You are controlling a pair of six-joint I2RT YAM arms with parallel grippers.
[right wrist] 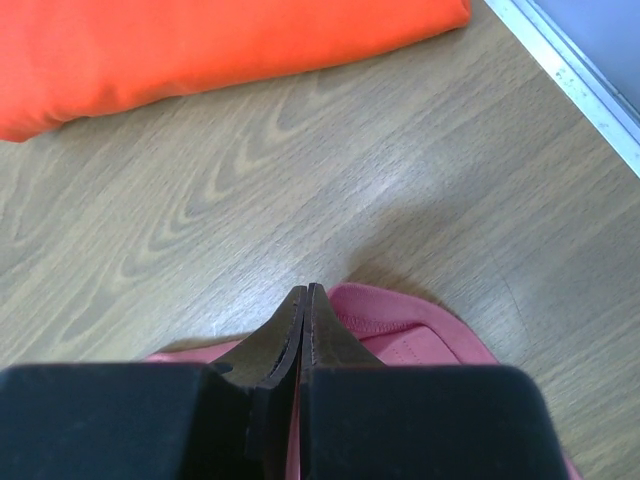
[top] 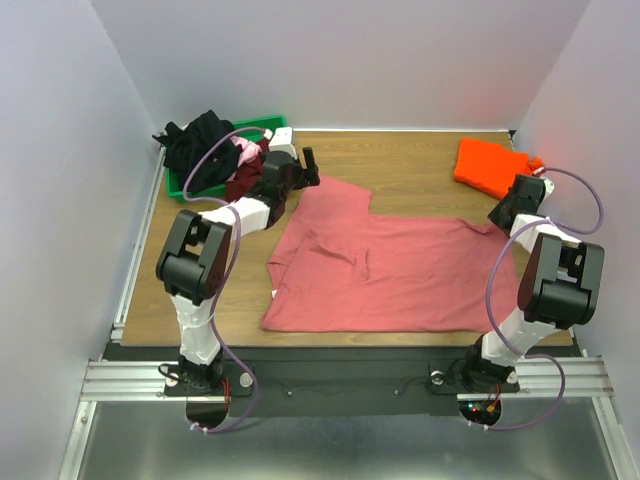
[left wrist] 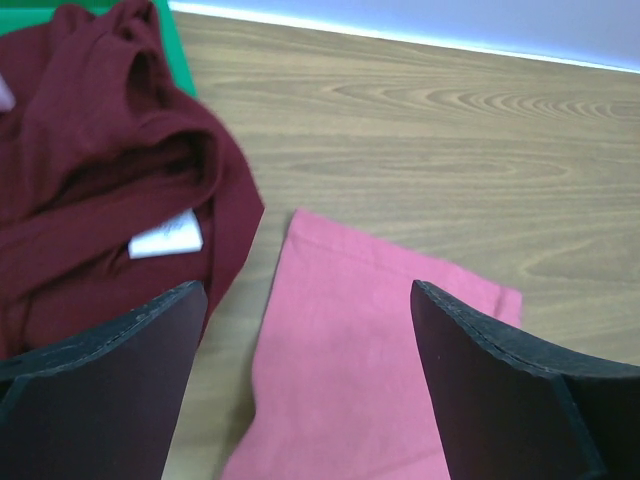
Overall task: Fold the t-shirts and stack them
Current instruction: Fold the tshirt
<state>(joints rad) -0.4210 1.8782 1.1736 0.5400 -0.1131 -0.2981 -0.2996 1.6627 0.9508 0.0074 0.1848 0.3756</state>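
Left jaws held wide open; right jaws clamped on salmon t-shirt [top: 380, 275] edge. White label [left wrist: 166, 236] on maroon t-shirt [left wrist: 90, 150], 10 o'clock, unreadable.

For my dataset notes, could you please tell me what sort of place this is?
Most likely a robotics lab test cell, not a home: plain white walls box in a wooden tabletop, the left arm and right arm are mounted on an aluminium rail, and a salmon-pink t-shirt lies partly folded.

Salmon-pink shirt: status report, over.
Left gripper open above the sleeve. Right gripper shut, seemingly pinching the salmon-pink shirt at its right edge. Shirt partly folded. Nothing lies on it; orange shirt folded far right.
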